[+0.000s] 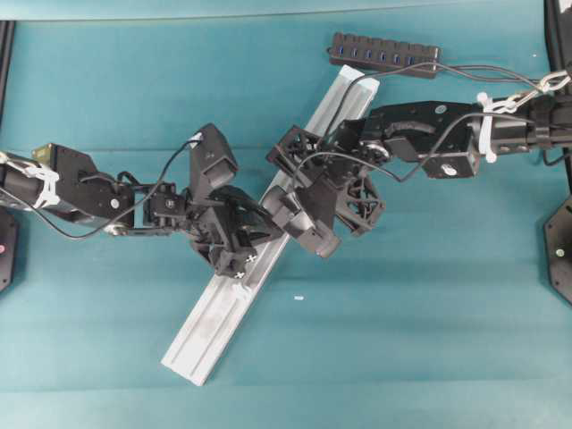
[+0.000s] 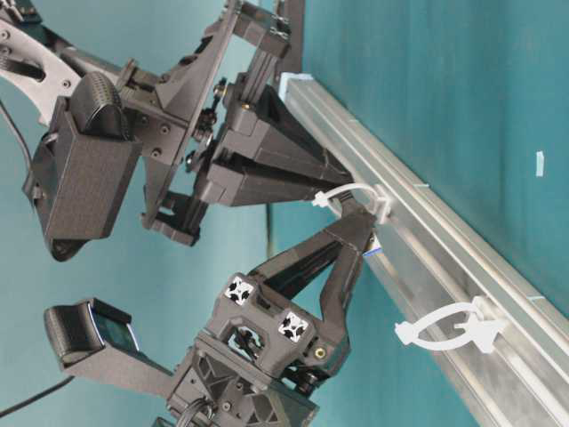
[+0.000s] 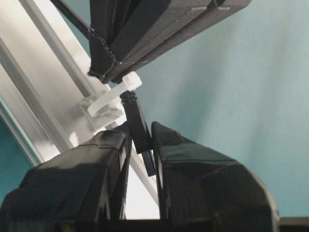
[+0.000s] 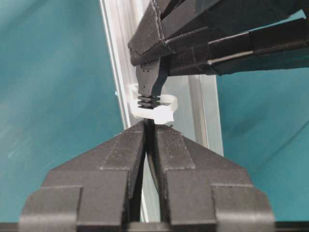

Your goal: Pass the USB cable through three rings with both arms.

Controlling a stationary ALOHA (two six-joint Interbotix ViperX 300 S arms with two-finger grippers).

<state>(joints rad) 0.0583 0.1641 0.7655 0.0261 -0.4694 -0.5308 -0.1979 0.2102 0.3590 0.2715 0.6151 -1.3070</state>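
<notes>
Overhead: you've got 2 arms meeting over 1 silver rail [image 1: 223, 299], 1 black hub [image 1: 384, 54] at top. Table-level view: 2 whitish rings [image 2: 449, 331] show on rail. Left wrist view: left gripper [image 3: 142, 133] is clamped on USB cable [image 3: 137, 125] plug, just beside 1 ring. Right wrist view: right gripper [image 4: 150, 128] fingers nearly together around cord below the ring; can't tell if it grips.

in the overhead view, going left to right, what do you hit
left arm → left gripper → right gripper → right arm. The silver rail runs diagonally beneath both grippers, so it holds no single place; the black hub sits far, above the right arm.
</notes>
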